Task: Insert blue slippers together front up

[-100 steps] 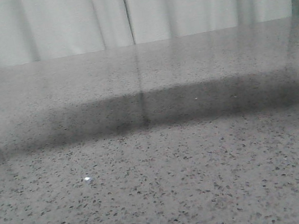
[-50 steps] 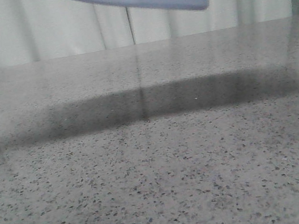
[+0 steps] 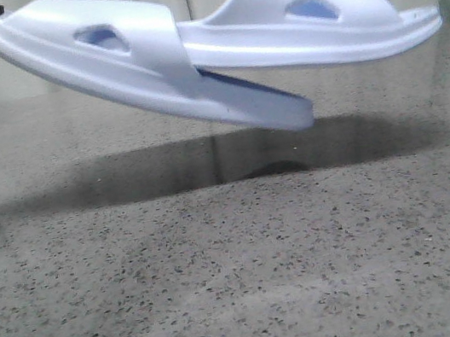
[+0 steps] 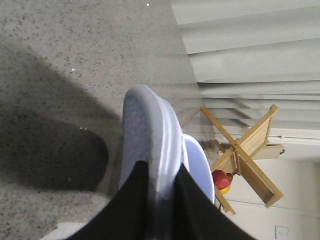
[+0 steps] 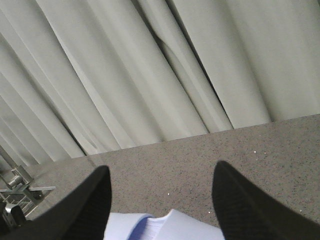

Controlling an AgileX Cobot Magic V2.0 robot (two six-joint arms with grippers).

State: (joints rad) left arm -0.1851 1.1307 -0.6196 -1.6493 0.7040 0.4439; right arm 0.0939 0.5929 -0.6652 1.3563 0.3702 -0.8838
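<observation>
My left end effector (image 4: 159, 192) pinching left slipper (image 3: 129, 59) heel, toe tilted down above table (image 3: 245, 286). Right slipper (image 3: 315, 32) level, tucked under its strap. Right end effector (image 5: 160, 200) spread.

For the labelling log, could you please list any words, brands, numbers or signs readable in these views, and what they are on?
None can be read: the two blue slippers, the speckled table, the curtain and the wooden rack show no print. Left gripper and right gripper fingers are plain black.
</observation>
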